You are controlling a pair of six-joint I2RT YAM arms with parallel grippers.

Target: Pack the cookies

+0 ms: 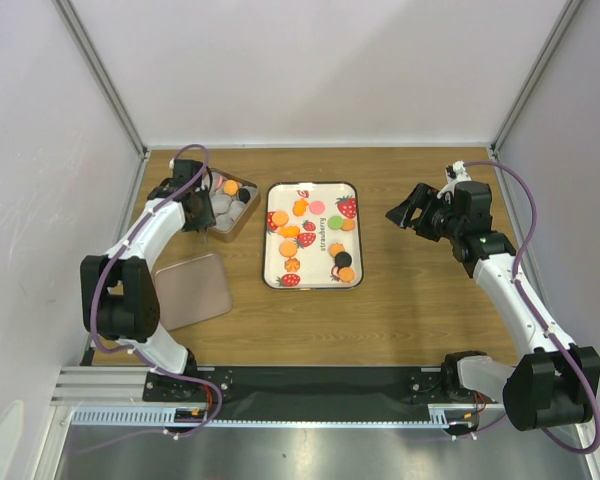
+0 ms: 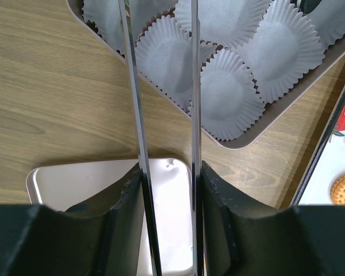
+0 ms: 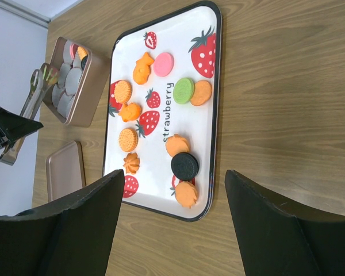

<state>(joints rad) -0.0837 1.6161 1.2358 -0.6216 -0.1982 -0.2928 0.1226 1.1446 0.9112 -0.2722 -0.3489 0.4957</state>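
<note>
Left claw [image 2: 168, 187] partly closed, pinching metal tongs [image 2: 195, 86]; blades run forward over tin lid [image 1: 192, 290] lying loose on worktop [image 1: 420, 290], then over tin [image 3: 93, 86]. Tong tips spread apart above tin, load cannot tell. Right claw [image 1: 404, 210] spread wide, empty, hovering right of strawberry tray [image 3: 178, 31]. Progress looks early: about dozen cookies [image 3: 183, 90] on tray, few in tin's far corner, most paper liners [image 2: 230, 98] bare, lid not yet on. Left arm folded, wrist beside tin; right arm arched inward toward tray.
</note>
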